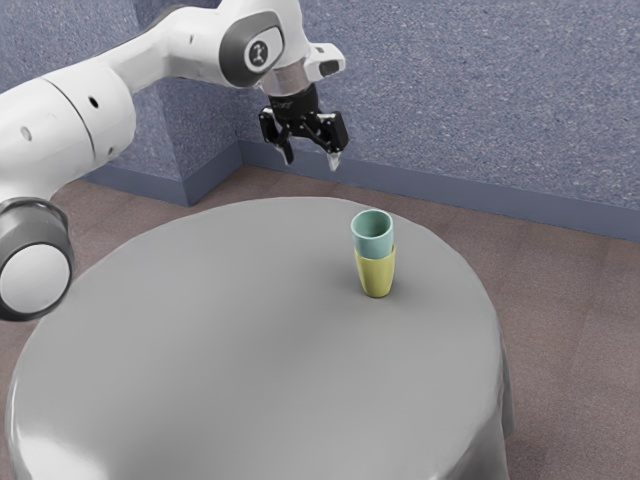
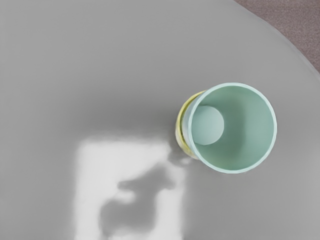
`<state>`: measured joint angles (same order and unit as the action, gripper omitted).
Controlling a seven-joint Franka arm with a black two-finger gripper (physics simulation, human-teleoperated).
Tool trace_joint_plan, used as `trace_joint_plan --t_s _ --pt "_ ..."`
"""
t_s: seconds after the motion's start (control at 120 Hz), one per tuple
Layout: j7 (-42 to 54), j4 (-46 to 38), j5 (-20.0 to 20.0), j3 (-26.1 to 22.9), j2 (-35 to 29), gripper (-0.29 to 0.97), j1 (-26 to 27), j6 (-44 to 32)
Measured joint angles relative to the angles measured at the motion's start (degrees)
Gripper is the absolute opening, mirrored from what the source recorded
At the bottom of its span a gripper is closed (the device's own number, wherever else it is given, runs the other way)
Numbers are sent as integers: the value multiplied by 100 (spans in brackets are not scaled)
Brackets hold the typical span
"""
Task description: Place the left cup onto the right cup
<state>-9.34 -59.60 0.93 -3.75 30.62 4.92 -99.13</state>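
Two cups stand on the round grey table (image 1: pixel 200 350), near its far edge toward the exterior view's right. One teal cup (image 1: pixel 371 235) sits upright, nested inside one yellow cup (image 1: pixel 376 275). The pincer (image 1: pixel 311 158) hangs well above them with its fingers spread and nothing between them.

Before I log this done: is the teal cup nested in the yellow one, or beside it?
Nested: the teal cup stands upright inside the yellow cup, rim protruding.
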Motion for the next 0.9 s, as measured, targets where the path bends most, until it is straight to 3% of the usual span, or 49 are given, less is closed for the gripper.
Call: trace_joint_plan --t_s 0.492,0.9 --pt "238 -1515 -4 268 -1649 66 -262 441" --pt "546 -1990 1 468 -2350 66 -286 888"
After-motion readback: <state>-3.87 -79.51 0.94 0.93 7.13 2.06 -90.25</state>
